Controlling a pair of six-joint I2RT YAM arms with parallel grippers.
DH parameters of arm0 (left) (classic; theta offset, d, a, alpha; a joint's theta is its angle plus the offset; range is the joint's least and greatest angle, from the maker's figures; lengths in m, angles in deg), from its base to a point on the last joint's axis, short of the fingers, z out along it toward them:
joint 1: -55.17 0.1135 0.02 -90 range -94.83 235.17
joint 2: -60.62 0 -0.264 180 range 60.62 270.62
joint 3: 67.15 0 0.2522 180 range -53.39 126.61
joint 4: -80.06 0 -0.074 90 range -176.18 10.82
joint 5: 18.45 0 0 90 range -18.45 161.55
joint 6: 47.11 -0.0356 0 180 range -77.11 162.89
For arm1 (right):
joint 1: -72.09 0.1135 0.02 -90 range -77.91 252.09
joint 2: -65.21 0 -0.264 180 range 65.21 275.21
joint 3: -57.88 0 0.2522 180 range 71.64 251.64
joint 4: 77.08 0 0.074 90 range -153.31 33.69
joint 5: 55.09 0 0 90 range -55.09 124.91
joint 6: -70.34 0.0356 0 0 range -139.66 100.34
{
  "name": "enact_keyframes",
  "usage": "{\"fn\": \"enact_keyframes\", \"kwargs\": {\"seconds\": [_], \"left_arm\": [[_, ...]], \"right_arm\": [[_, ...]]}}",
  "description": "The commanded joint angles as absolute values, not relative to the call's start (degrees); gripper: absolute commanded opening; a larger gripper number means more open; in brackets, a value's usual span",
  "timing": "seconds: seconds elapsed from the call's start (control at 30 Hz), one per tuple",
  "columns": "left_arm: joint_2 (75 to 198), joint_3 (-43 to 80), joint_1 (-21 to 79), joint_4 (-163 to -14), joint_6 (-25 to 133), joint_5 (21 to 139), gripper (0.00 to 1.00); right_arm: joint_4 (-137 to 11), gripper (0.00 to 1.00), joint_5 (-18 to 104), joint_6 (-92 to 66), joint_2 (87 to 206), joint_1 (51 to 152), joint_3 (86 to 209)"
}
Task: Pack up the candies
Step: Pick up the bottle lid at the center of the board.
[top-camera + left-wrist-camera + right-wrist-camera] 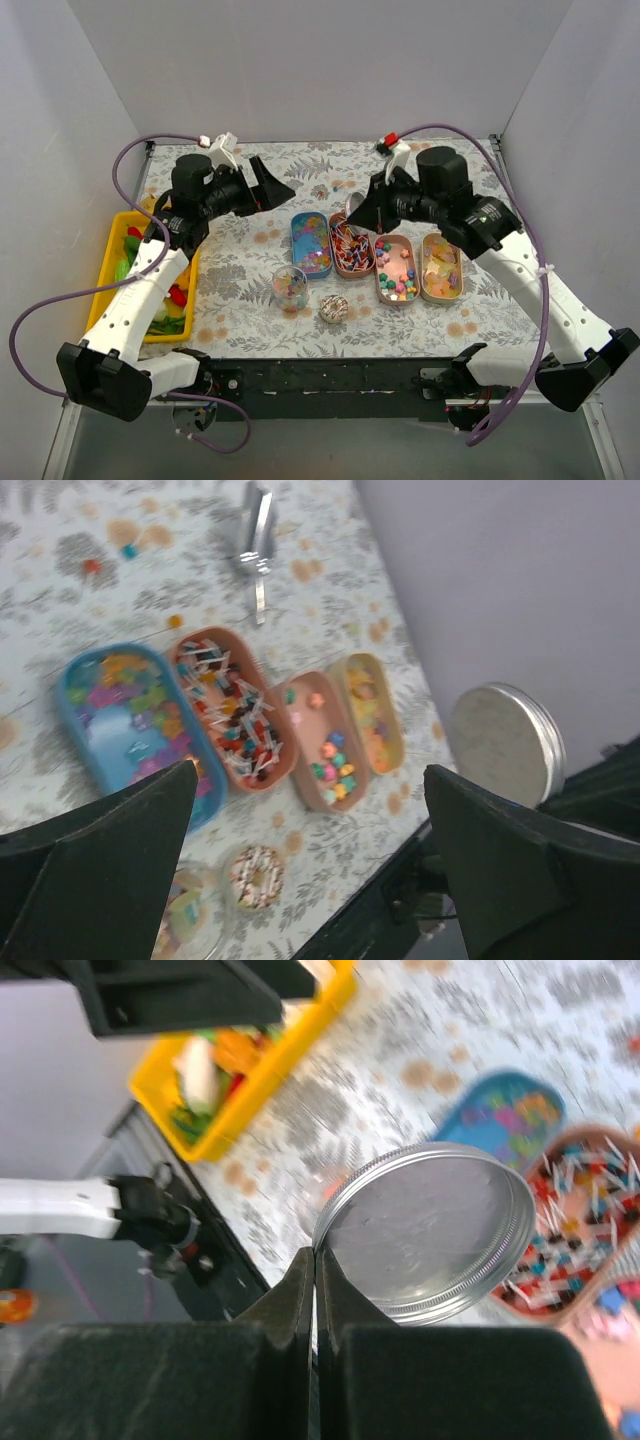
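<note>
The right gripper point(315, 1256) is pinching the rim of a round silver lid point(425, 1230) between shut fingers, holding it tilted above the table. The left gripper point(310, 780) is hanging wide open and empty. The candies point(350, 246) are lying in four oval trays point(296, 236) side by side at mid-table, with more in a small glass jar point(290, 288) in front.
</note>
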State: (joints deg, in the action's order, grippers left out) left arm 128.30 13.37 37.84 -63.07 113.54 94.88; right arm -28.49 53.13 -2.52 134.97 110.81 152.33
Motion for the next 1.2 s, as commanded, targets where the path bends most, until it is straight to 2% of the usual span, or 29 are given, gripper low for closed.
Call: {"fn": "enact_keyframes", "kwargs": {"seconds": [0.0, 0.13, 0.23, 0.27, 0.3, 0.4, 0.57, 0.67, 1.03, 1.13, 1.17], "left_arm": [[125.9, 17.3, 37.9, -78.3, 120.0, 114.8, 0.98], [125.7, 14.2, 37.9, -97.7, 130.2, 126.0, 0.98], [124.7, 12.4, 37.9, -109.9, 135.1, 130.3, 0.98], [124.9, 12.3, 37.9, -115.2, 137.3, 131.6, 0.98], [125.1, 12.5, 37.9, -117.4, 138.6, 133.7, 0.98], [126.1, 12.4, 37.9, -129.7, 146.6, 138.1, 0.96], [127.8, 12.7, 37.9, -153.3, 161.1, 141.0, 0.96], [128.9, 12.8, 37.7, -158.7, 166.6, 140.8, 0.95], [128.8, 13.8, 35.0, -143.1, 155.8, 139.7, 0.89], [128.9, 14.4, 33.7, -138.7, 152.7, 139.3, 0.86], [128.8, 14.2, 33.5, -138.7, 152.4, 139.2, 0.82]], "right_arm": [[-43.2, 0.01, 78.3, 4.8, 135.0, 107.2, 157.7], [-60.6, 0.01, 90.7, 17.6, 134.6, 106.3, 157.5], [-82.6, 0.01, 98.2, 33.1, 134.7, 105.9, 155.4], [-94.5, 0.01, 99.7, 37.5, 135.1, 105.9, 155.0], [-101.0, 0.01, 101.8, 47.0, 136.1, 105.9, 155.0], [-115.6, 0.01, 104.5, 56.6, 138.5, 105.9, 156.5], [-115.2, 0.01, 106.5, 59.3, 139.7, 105.9, 158.8], [-115.3, 0.01, 106.8, 59.4, 139.7, 105.9, 157.9], [-116.1, 0.01, 106.5, 59.4, 141.7, 108.6, 157.0], [-116.3, 0.01, 106.2, 59.0, 142.9, 109.6, 156.9], [-116.6, 0.01, 106.2, 59.0, 143.2, 110.0, 156.9]]}}
